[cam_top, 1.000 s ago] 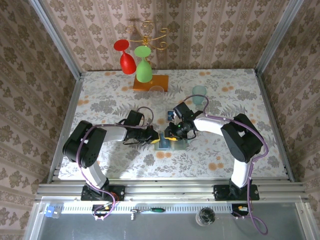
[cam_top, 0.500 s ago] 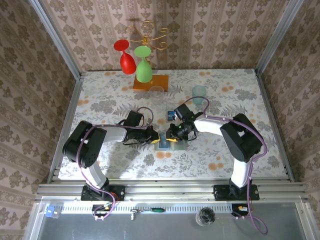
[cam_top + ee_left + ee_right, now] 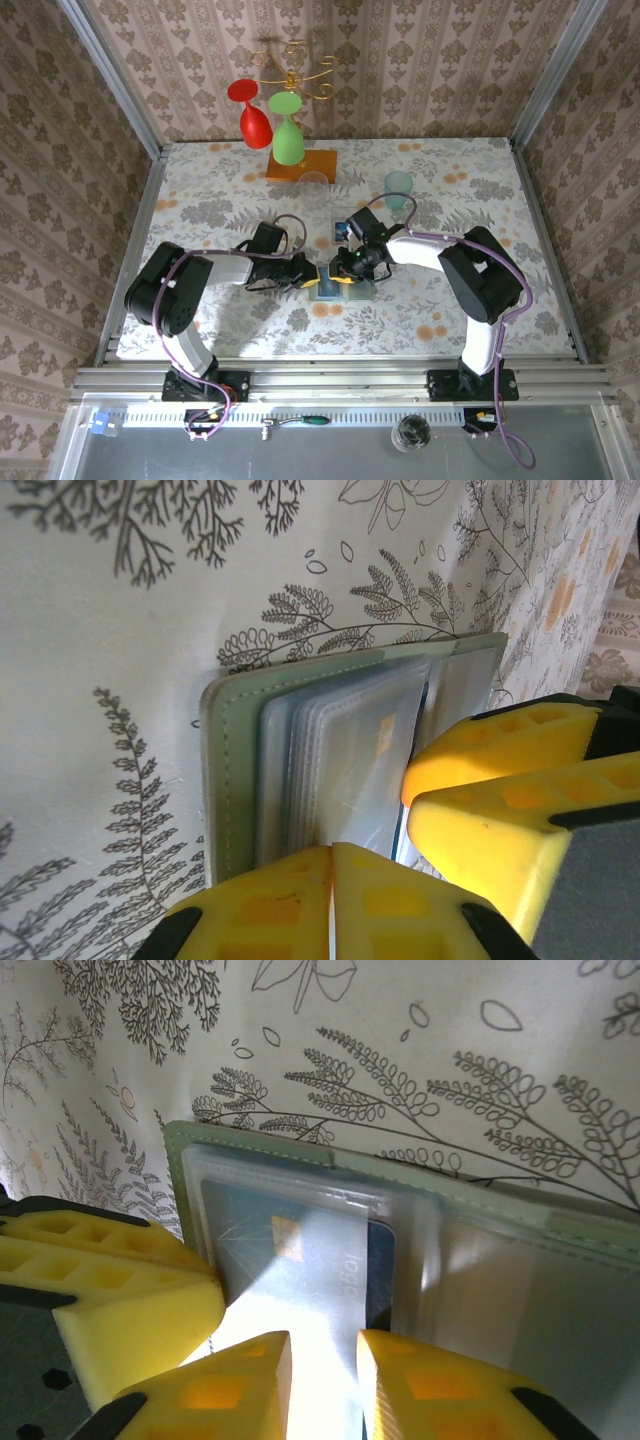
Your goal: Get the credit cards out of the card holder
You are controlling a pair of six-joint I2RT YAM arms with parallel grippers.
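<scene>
Two hands meet at the card holder (image 3: 338, 290), open near the middle of the worktop (image 3: 200, 190): left hand (image 3: 312, 274), right hand (image 3: 347, 270). From the left wrist, the left hand's jaws are together at the holder's edge, on a sleeve or not I cannot tell. From the right wrist, the right hand's jaws stand slightly apart over the sleeved blue card (image 3: 380, 1255); pinching plastic with it would likely drag the holder along.

The card holder (image 3: 225, 770) lay open with its clear sleeves fanned. The left gripper (image 3: 330, 858) sat at nine o'clock, fingers pressed together, and the right gripper (image 3: 410, 796) at one.
</scene>
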